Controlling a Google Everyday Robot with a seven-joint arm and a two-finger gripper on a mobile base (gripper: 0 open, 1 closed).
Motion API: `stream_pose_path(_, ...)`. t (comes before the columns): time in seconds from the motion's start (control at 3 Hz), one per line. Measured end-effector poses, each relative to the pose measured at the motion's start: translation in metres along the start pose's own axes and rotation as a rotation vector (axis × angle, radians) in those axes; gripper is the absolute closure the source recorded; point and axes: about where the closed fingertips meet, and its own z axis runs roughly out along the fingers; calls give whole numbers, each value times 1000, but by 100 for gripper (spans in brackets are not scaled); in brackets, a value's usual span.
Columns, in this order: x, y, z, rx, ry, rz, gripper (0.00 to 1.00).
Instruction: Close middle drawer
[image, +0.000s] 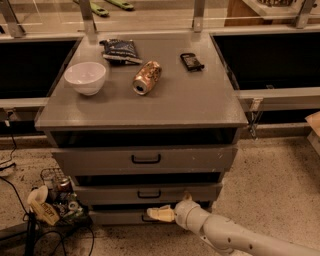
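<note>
The grey cabinet (150, 107) has three drawer fronts. The middle drawer (100, 194), a shallow grey front with a small black bar handle (149, 194), shows a dark gap above it. My gripper (161, 214), cream-coloured on a white arm (225, 236), reaches in from the lower right. It sits just below the middle drawer's handle, in front of the lowest drawer front (115, 217). It holds nothing that I can see.
The taller top drawer front (90, 160) stands above, also with a dark gap over it. On the cabinet top lie a white bowl (85, 77), a tipped can (146, 77), a dark snack bag (120, 51) and a small black object (192, 61). Cables and clutter (52, 200) lie on the floor at left.
</note>
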Motion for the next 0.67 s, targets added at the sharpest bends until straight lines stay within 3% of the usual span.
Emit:
stream_pose_path(0.33,0,0,0,0,0,0,12)
stream_pose_path(0.67,0,0,0,0,0,0,40)
